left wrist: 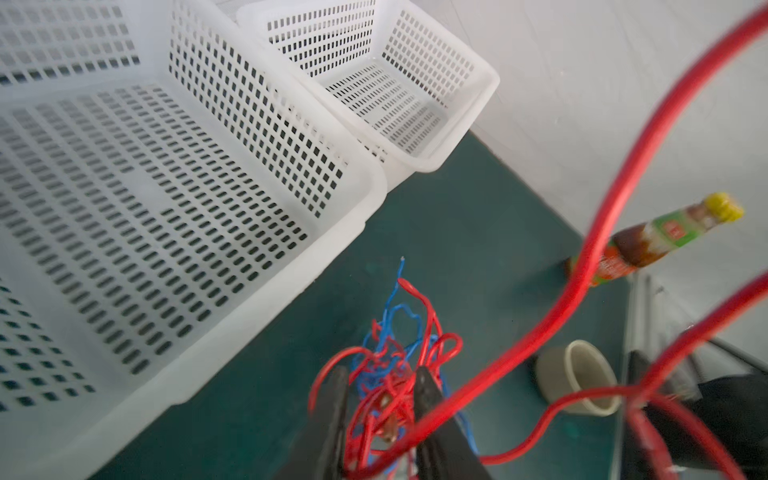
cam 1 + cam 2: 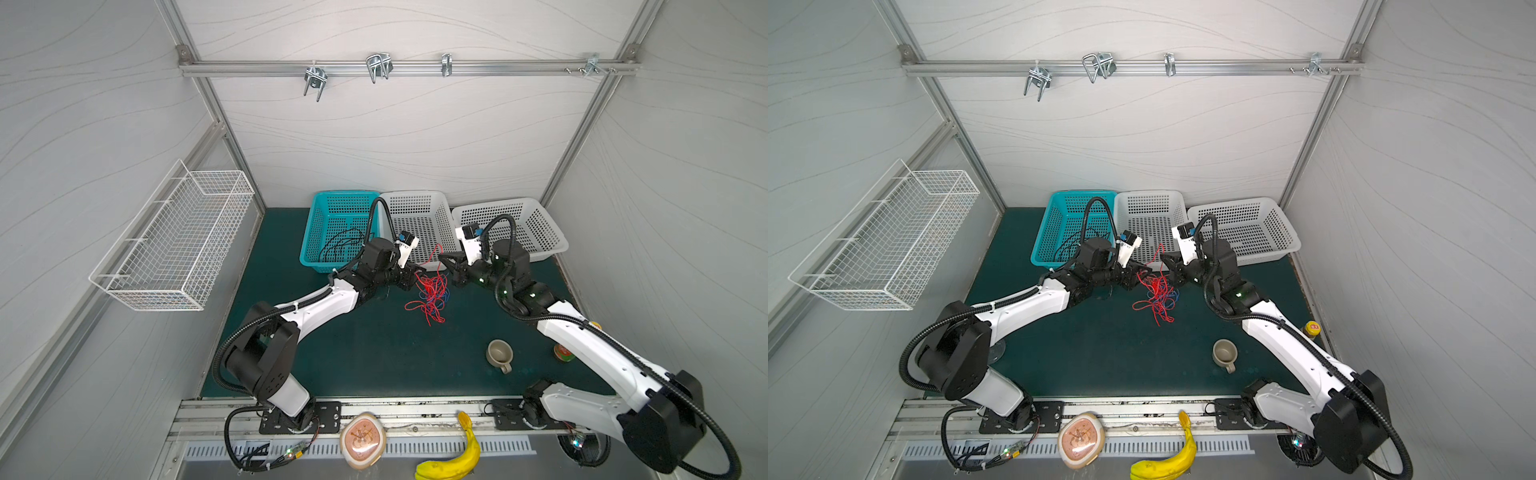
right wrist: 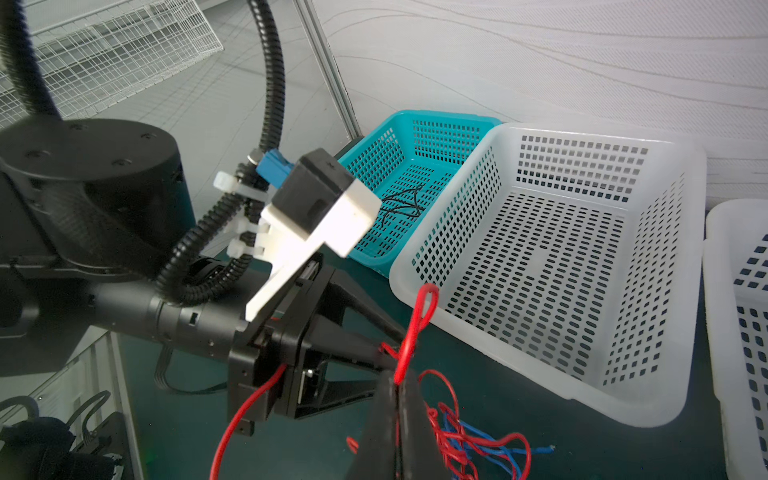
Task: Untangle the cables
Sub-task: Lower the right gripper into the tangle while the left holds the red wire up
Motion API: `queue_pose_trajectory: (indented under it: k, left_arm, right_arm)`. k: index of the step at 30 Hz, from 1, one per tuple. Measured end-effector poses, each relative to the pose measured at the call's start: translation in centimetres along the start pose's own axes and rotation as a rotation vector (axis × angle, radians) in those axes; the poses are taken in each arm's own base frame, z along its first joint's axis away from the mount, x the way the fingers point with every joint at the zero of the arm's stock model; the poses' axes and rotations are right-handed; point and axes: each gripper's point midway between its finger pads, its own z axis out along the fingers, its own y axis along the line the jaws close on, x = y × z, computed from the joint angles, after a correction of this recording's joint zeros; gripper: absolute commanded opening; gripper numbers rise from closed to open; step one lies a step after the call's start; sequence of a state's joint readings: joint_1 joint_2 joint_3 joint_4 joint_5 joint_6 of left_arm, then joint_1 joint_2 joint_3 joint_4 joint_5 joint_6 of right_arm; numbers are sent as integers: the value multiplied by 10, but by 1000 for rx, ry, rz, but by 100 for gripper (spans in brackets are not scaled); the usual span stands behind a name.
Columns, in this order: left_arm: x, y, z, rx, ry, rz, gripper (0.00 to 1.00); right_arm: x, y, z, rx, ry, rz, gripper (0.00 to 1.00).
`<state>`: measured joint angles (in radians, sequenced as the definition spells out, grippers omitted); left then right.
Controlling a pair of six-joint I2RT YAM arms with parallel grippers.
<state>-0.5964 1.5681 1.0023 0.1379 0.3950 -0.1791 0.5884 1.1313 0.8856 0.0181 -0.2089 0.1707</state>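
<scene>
A blurred loop of the cables [image 1: 598, 237] partly hides the bottle [image 1: 648, 241]

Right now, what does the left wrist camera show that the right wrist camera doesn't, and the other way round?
Only the left wrist view: a brown sauce bottle with a yellow cap and a beige ceramic cup.
Only the right wrist view: the teal perforated plastic basket with thin black cables lying inside it, and the white wire wall rack.
Both: the tangle of thin red and blue cables, the middle white perforated plastic basket, the white perforated basket beside it, and the green mat.
</scene>
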Motion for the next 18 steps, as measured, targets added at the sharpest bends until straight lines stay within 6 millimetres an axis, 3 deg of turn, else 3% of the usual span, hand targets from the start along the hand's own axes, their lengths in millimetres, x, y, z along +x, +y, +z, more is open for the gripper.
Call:
queue_pose_trajectory:
  k: [1,4,10,14,18]
  left_arm:
    - [-1,0,0,0,-2,-1,1]
    - [0,0,0,-4,-1,-2,0]
    - [-1,3,0,-22,-7,-3,0]
    - [-2,5,0,-34,-10,-4,0]
    - [-2,7,0,-42,-12,-4,0]
  right_arm:
    - [1,-2,1,10,4,4,0]
    - [5,-9,5,43,13,15,1]
    - [10,-26,2,137,25,39,22]
    - [18,-39,-13,207,25,54,32]
    - [29,-54,-31,266,20,85,35]
